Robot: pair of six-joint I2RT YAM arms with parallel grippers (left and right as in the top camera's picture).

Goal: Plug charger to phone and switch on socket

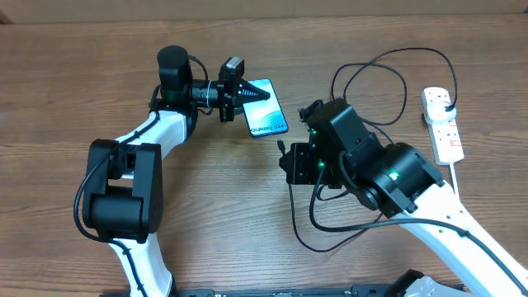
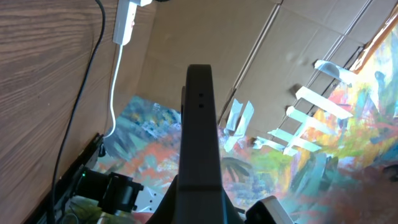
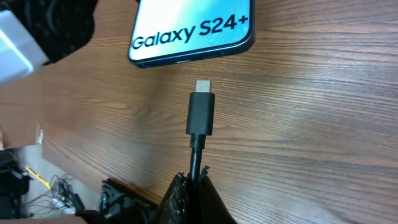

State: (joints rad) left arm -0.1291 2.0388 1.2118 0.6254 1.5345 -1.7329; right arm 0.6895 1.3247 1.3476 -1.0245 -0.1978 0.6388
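Observation:
The phone (image 1: pixel 268 115) is held up above the wooden table, its light-blue screen reading "Galaxy S24+" (image 3: pixel 193 28). My left gripper (image 1: pixel 256 95) is shut, and its fingers grip the phone across its far half. In the left wrist view the phone shows edge-on as one dark bar (image 2: pixel 199 93). My right gripper (image 3: pixel 198 179) is shut on the charger cable just behind its connector tip (image 3: pixel 201 112). The tip points at the phone's near edge, a short gap away. The charger (image 1: pixel 396 78) loops back to its plug in the socket (image 1: pixel 444 128) at the far right.
The socket's thick white cord (image 2: pixel 115 81) runs off the table edge. Slack black cable loops under my right arm (image 1: pixel 330 239). Cardboard and a painted floor lie beyond the table (image 2: pixel 298 124).

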